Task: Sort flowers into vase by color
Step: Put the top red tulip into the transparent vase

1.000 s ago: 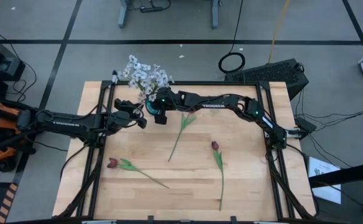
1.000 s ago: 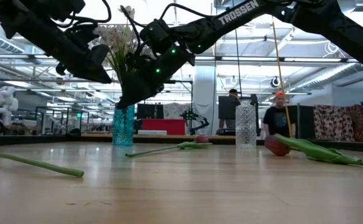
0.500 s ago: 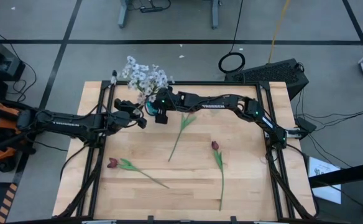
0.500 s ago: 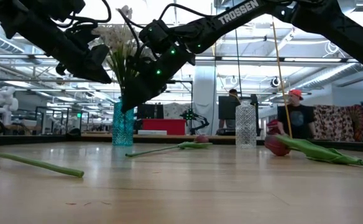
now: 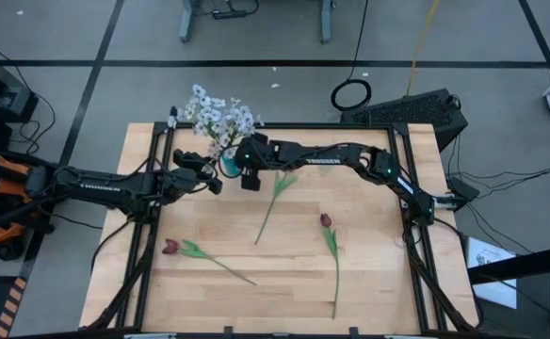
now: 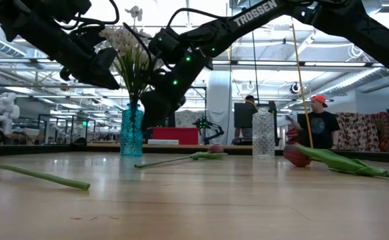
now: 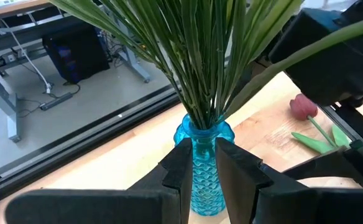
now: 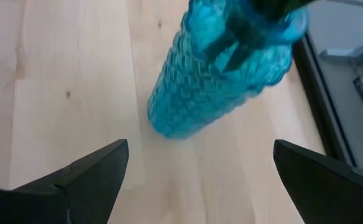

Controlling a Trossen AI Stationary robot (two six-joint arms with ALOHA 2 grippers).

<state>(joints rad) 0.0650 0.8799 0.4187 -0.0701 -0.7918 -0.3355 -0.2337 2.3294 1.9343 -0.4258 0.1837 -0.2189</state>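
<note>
High view: white sprays (image 5: 220, 115) already standing in blue vase (image 5: 228, 166) at table's far edge; three red tulips (image 5: 326, 222) lying on table (image 5: 379, 292), unsorted. Clear vase (image 6: 264, 134) empty. Right gripper (image 5: 248, 179) beside blue vase, fingers spread wide, holding nothing. Left gripper (image 5: 211, 181) nearby, nearly closed, empty.

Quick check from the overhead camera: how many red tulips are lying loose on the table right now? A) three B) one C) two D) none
A: three red tulips lie on the wood, one near the left front, one right of centre, and one with its bud under the right arm; the white sprays stand in the blue vase.
</note>
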